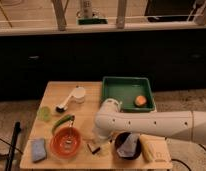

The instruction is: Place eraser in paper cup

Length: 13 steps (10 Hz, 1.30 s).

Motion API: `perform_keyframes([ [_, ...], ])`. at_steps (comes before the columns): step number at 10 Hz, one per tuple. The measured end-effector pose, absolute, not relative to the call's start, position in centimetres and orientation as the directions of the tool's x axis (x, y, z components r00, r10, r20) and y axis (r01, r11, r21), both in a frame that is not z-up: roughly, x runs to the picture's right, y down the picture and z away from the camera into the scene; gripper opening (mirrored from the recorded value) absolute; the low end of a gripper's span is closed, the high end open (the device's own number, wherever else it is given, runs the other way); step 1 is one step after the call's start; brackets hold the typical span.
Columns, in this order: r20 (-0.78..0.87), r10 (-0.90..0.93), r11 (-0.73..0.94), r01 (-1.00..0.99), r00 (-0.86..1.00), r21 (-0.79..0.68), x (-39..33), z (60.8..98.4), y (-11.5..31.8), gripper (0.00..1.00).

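Note:
The eraser (93, 147), a small tan block with a dark edge, lies on the wooden table (56, 92) near its front edge, between the orange bowl (66, 142) and a dark bowl (128, 146). The gripper (99, 138) hangs under the white arm's bend (110, 117), right above the eraser and still clear of it. The paper cup (79, 94), short and white, stands upright at the back left of the table, well away from the gripper. A white-handled brush (64, 104) leans beside it.
A green tray (127, 91) with an orange object (140, 100) sits at the back right. A translucent green cup (44, 113), a green vegetable (63, 121), a blue-grey sponge (39, 149) and a yellow block (151, 148) lie around the front.

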<state>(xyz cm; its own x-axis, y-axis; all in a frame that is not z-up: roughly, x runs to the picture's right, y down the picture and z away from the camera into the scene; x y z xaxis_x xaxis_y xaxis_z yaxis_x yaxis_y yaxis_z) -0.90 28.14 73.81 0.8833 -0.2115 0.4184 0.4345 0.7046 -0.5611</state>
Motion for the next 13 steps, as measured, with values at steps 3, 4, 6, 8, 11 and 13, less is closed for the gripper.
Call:
perform_keyframes([
  [3, 0.417, -0.196, 0.717, 0.419, 0.888, -0.557, -0.5, 74.7, 28.7, 0.8],
  [4, 0.413, -0.194, 0.721, 0.414, 0.89, -0.556, -0.2, 75.1, 28.8, 0.8],
  [6, 0.406, -0.193, 0.724, 0.409, 0.893, -0.556, 0.2, 75.8, 29.0, 0.8],
  [8, 0.409, -0.197, 0.72, 0.415, 0.891, -0.557, 0.1, 76.6, 29.2, 0.8],
  [11, 0.423, -0.206, 0.709, 0.432, 0.883, -0.557, -0.5, 77.4, 29.4, 0.76],
  [13, 0.43, -0.217, 0.703, 0.445, 0.877, -0.555, -0.9, 77.8, 29.5, 0.54],
])
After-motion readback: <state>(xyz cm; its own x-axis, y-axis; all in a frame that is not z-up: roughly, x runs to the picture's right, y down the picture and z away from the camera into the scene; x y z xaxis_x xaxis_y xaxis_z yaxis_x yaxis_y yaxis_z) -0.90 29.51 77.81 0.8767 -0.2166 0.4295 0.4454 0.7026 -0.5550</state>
